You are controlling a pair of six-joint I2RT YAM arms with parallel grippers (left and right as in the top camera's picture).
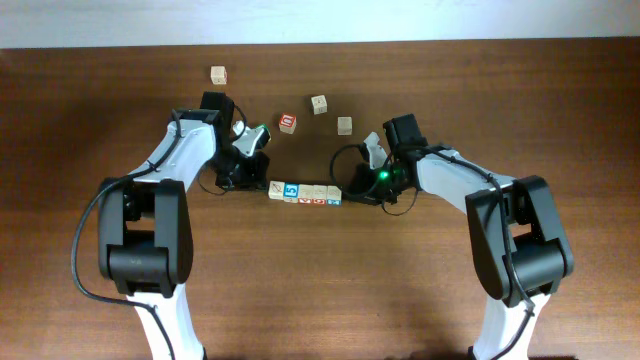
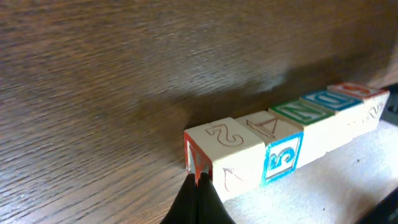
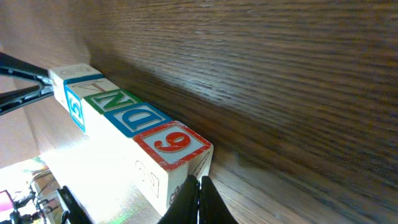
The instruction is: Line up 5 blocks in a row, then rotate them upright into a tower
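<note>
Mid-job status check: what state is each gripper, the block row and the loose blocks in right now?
Left gripper: shut, holding nothing, tip at the row's "2" end.
Right gripper: shut, holding nothing, tip at the row's "6" end.
Row of five blocks: lined up side by side, flat on the table, one side reading 2, A, N, D, 6.
Four loose blocks: scattered beyond the row, apart from each other, no gripper on them.

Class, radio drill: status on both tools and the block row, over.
Left tool shut, at the row's 2 end. Right tool shut, at the 9 end. Five blocks lined up between. Four loose blocks beyond.
</note>
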